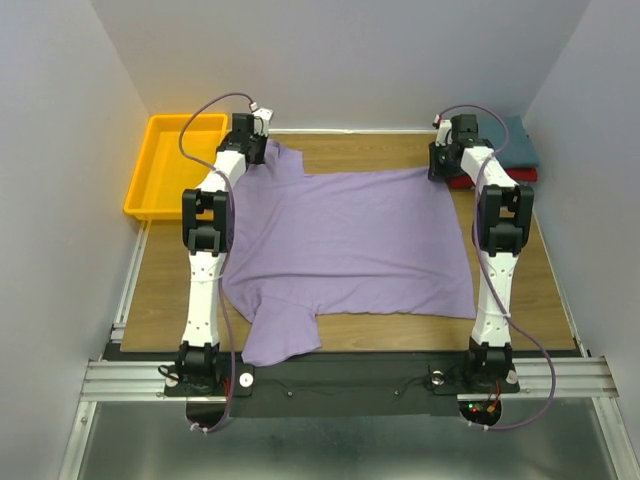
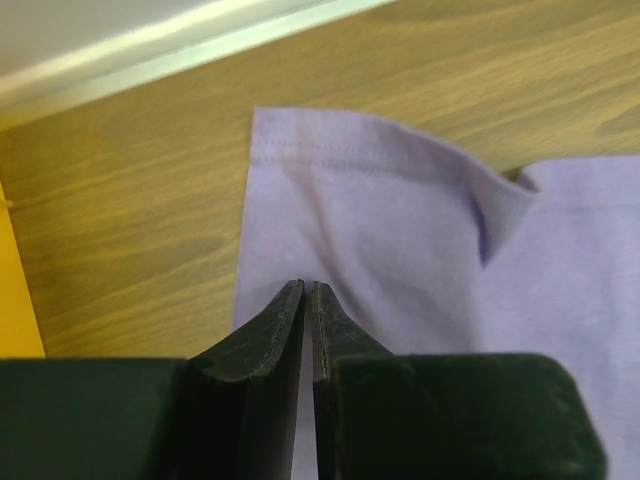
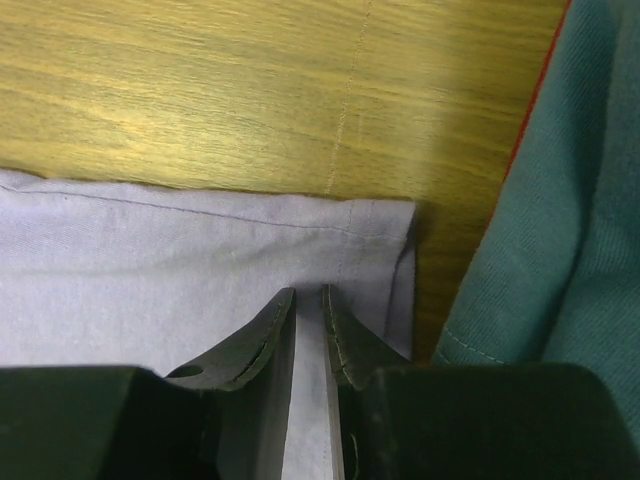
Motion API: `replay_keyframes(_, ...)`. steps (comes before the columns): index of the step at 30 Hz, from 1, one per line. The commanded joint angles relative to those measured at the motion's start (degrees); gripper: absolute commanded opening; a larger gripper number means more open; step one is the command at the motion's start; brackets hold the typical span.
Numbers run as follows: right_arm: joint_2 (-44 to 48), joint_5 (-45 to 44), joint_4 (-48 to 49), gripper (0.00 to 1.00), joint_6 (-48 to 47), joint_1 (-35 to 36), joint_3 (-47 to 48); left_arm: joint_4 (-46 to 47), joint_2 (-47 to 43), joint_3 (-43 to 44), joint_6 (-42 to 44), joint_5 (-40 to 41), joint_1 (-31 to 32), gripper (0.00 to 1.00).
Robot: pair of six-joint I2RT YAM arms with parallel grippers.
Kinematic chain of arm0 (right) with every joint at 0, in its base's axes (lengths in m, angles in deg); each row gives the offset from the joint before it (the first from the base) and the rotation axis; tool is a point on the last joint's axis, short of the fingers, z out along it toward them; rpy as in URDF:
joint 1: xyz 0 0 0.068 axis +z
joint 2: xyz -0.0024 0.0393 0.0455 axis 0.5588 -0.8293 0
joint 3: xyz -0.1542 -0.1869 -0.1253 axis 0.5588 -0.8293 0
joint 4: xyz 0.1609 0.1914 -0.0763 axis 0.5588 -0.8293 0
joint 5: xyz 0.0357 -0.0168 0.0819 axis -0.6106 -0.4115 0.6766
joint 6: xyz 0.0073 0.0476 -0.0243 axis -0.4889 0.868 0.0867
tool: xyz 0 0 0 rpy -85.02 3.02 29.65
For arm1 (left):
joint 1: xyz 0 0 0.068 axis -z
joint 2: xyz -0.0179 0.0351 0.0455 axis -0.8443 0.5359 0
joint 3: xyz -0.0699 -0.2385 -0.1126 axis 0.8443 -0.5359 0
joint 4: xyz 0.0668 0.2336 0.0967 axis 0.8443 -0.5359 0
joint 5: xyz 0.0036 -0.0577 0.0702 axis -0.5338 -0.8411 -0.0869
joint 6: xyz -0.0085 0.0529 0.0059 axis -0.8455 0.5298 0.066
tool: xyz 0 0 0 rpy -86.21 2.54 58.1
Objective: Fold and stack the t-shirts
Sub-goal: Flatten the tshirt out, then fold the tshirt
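The lavender t-shirt (image 1: 350,240) lies spread flat across the wooden table, one sleeve at the near left and one at the far left. My left gripper (image 1: 250,150) is at the far left sleeve; in the left wrist view it (image 2: 308,285) is shut on the lavender cloth (image 2: 400,230) near the sleeve hem. My right gripper (image 1: 440,170) is at the shirt's far right corner; in the right wrist view it (image 3: 308,292) is pinched on the hem corner (image 3: 150,270). The folded dark teal t-shirt (image 1: 520,148) lies on the folded red t-shirt (image 1: 522,176) at the far right.
A yellow-orange tray (image 1: 150,190) stands on the table's far left corner; its edge shows in the left wrist view (image 2: 15,300). The teal shirt (image 3: 570,200) lies just right of my right gripper. White walls enclose the table on three sides.
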Motion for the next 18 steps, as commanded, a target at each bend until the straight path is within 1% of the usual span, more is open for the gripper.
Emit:
replay_keyframes(1,-1.2,-3.5,0.9,0.23,-1.9,0.3,-2.9,-4.0,0.1,4.2,4.5,3.4,-0.6,0.20)
replay_keyframes(4,-1.0,-5.0,0.6,0.21,-2.7,0.4,-3.9,-6.7,0.8,4.3,6.4,5.9,-0.7,0.16)
replay_keyframes(6,-0.5,-6.9,0.1,0.21,-3.7,0.4,-5.0,-8.7,0.4,3.9,5.1,4.4,-1.7,0.15)
replay_keyframes(8,0.1,-8.4,-0.2,0.20,-4.8,0.4,-6.2,-9.5,-0.7,3.1,4.5,4.4,-2.2,0.14)
replay_keyframes(13,3.1,-10.0,-0.2,0.19,-7.3,0.4,-10.4,-9.9,-2.9,0.3,6.2,5.9,-2.3,0.12)
replay_keyframes(16,3.9,-12.2,-0.3,0.19,-7.6,0.4,-11.0,-11.0,-3.0,0.4,7.0,10.0,-2.2,0.09)
replay_keyframes(18,4.3,-12.3,-0.5,0.19,-7.8,0.4,-11.2,-11.3,-2.9,0.9,7.3,11.1,-2.4,0.09)
